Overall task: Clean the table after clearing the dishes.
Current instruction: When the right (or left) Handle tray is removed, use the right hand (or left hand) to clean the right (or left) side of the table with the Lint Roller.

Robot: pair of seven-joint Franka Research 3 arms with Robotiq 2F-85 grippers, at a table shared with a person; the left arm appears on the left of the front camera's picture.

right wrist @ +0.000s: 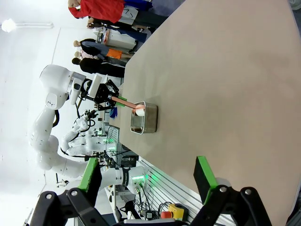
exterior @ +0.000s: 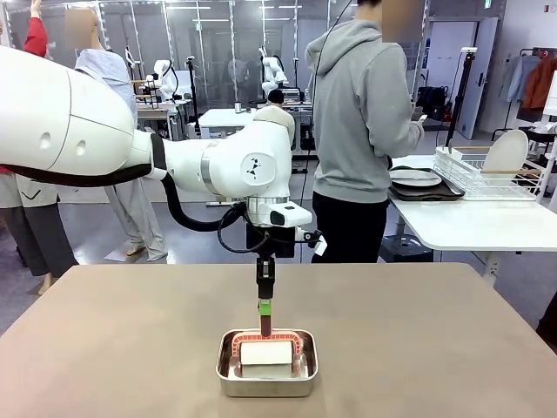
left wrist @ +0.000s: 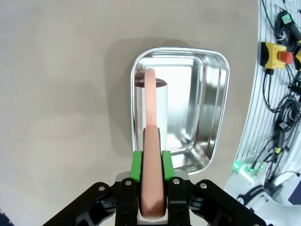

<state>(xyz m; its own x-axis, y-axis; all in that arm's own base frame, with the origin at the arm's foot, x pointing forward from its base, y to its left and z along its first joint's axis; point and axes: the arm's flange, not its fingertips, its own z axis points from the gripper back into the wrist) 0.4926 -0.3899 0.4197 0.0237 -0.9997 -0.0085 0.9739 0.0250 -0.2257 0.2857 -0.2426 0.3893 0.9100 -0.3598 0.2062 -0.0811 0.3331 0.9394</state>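
Lower centre, the left gripper [exterior: 265, 310], clamped on the pink handle [left wrist: 150, 103] of the white roller [exterior: 266, 353], could tip the rectangular steel pan [exterior: 265, 387] if lifted crooked.

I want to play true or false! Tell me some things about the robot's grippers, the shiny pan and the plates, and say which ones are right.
1. The left gripper is shut on the pink handle. True.
2. The steel pan sits on the white table. False: it sits on the brown table.
3. The right gripper is open and holds nothing. True.
4. A plate lies in front of the robot on the brown table. False: it lies on a dark tray on the white table, beside the wire rack.
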